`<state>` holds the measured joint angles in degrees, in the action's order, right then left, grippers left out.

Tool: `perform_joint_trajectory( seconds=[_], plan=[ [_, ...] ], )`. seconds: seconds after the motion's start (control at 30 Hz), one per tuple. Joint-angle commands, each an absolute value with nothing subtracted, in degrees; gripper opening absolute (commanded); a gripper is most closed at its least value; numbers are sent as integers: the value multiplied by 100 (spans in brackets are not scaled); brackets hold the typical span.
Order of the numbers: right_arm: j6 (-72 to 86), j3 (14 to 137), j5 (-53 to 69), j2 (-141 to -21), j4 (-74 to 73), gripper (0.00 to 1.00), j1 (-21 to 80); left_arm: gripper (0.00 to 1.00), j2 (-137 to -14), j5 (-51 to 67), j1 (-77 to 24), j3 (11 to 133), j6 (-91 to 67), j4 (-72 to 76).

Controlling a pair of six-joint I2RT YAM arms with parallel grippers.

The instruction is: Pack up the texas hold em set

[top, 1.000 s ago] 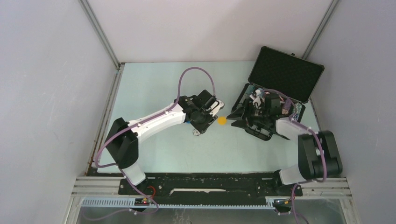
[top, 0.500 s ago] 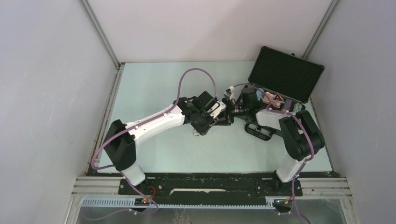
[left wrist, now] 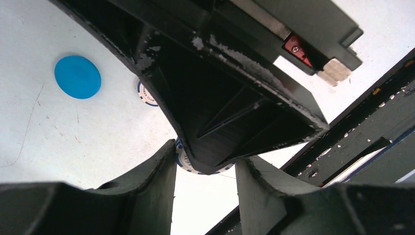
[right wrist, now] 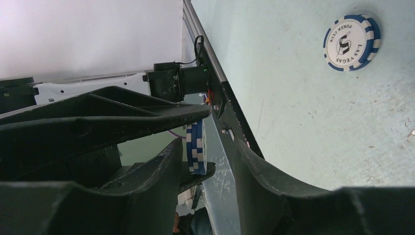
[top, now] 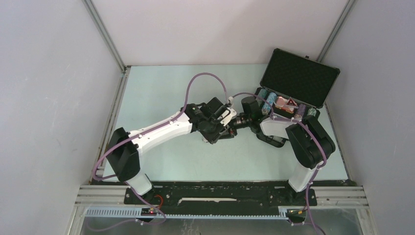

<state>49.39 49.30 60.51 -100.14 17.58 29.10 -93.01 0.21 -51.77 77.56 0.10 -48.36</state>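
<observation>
The black briefcase (top: pixel 299 78) lies open at the back right. Rows of striped chips (top: pixel 266 98) and a red triangle (top: pixel 290 103) sit in its base. My left gripper (top: pixel 226 128) is at mid-table, shut on two stacked blue-and-white chips (right wrist: pixel 196 147), gripped by their rims. In the left wrist view (left wrist: pixel 205 161) one chip (left wrist: pixel 182 160) shows between my fingertips, mostly hidden behind a right finger. My right gripper (top: pixel 234 123) reaches left from the case. It is open, and in the right wrist view (right wrist: pixel 208 147) its fingers stand on either side of the chips' faces.
A blue disc (left wrist: pixel 77 77) and another blue-and-white chip (left wrist: pixel 147 95) lie loose on the table near the grippers. That kind of chip also shows in the right wrist view (right wrist: pixel 351 42). The case handle (top: pixel 274 140) faces the table's middle. The walls stand close.
My right arm has swung out of the case to the left and met the left gripper. The yellow disc seen earlier is now covered by the grippers. The left gripper shifted slightly to the front.
</observation>
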Motion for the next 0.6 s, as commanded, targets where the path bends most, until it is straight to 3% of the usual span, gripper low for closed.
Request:
perform_joint_trajectory(
  seconds=[0.0,0.33,0.47,0.5,0.57],
  plan=[
    [4946,5045,6034,-9932,1919,44,2990,0,-9105,18,-5231,7664,98,-4765],
    [5570,4791,6097,-9842,2692,0,3102,0,-9169,-125,-5306,7664,79,-4764],
    [6167,4541,6138,-9826,3558,0,3107,0,-9088,-140,-5316,7641,62,-4726],
    [6261,4495,6130,-9821,3701,0,3103,3,-9054,-119,-5317,7638,62,-4725],
    [6355,4414,6072,-9785,3895,0,3110,18,-8999,-93,-5317,7617,59,-4699]
  ],
)
